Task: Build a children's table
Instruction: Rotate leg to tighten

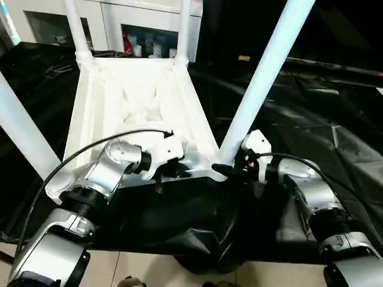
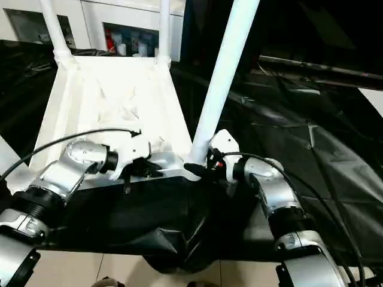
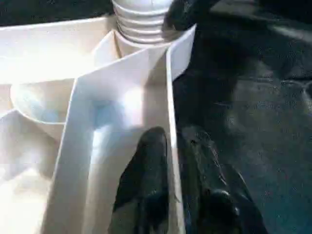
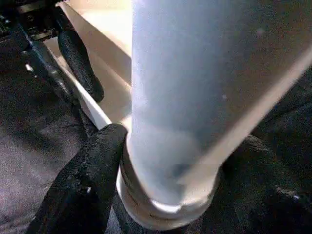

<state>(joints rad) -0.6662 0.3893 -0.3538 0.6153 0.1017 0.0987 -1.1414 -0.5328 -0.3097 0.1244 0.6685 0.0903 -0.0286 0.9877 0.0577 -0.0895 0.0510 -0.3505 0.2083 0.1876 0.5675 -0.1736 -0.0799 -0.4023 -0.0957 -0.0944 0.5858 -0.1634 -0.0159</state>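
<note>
smooth white plastic tabletop upside down on black-draped desk, x-ribbed underside up, tapered tube leg in its near corner socket, right hand pinching the leg's base, left hand pinching the tabletop's thin near rim

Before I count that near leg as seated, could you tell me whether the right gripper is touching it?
Touching: in the right wrist view, the right gripper has a black finger pressed against the leg base.

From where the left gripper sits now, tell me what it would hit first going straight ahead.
Probably the near-right leg in its corner socket; the left gripper straddles the tabletop rim pointing along it.
</note>
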